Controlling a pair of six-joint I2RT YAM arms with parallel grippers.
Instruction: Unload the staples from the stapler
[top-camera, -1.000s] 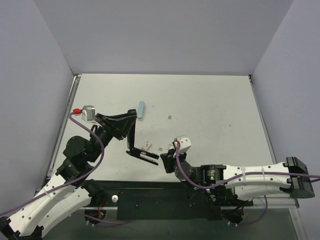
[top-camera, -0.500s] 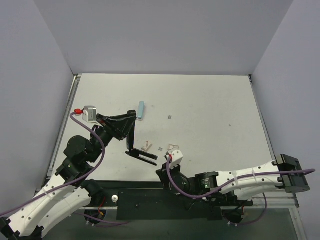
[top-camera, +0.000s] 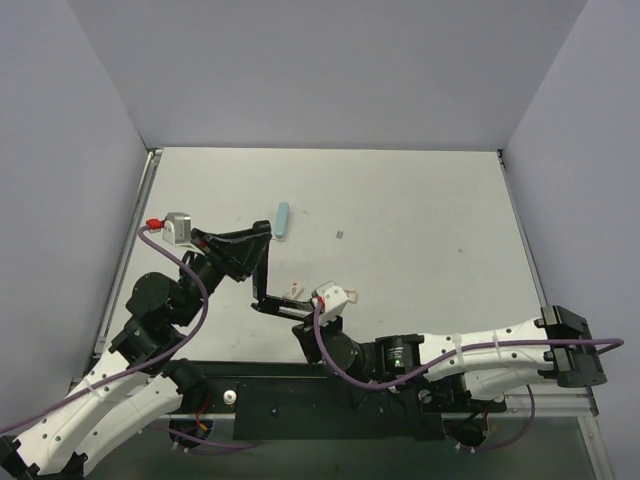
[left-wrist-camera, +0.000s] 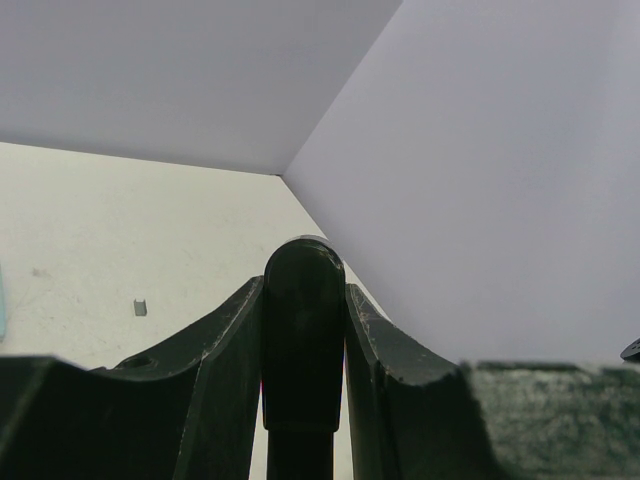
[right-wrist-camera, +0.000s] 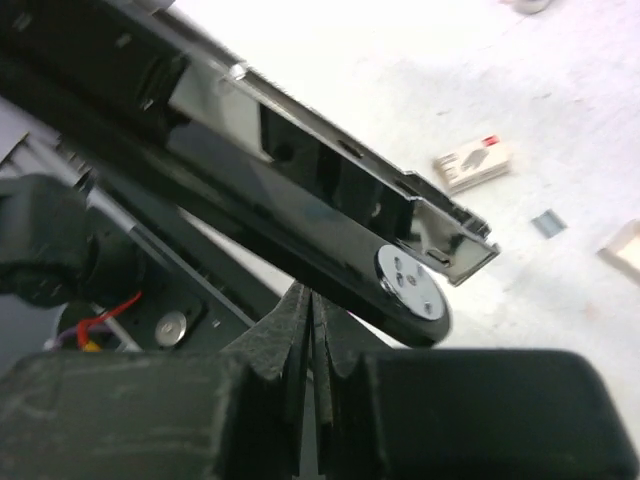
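Observation:
The black stapler (top-camera: 268, 290) stands hinged open. Its top arm points up and its base (top-camera: 285, 310) hangs above the white table. My left gripper (top-camera: 260, 240) is shut on the upper end of the top arm. In the left wrist view that rounded black end (left-wrist-camera: 303, 330) fills the gap between the fingers (left-wrist-camera: 225, 330). My right gripper (top-camera: 303, 328) is shut on nothing, just under the free end of the base. In the right wrist view, the stapler's silvery strip (right-wrist-camera: 440, 225) and round metal plate (right-wrist-camera: 410, 285) lie right above the closed fingertips (right-wrist-camera: 310, 305).
A light-blue bar (top-camera: 283, 220) lies beyond the stapler. A small grey staple piece (top-camera: 341, 236) sits to its right. Small pale bits (top-camera: 295, 290) lie beside the stapler; the right wrist view shows a little tan box (right-wrist-camera: 472, 165) and a grey piece (right-wrist-camera: 547, 223). Walls enclose the table.
My right arm has swung left across the near table, bringing its shut gripper to the stapler's base end. The left gripper and the stapler have stayed put.

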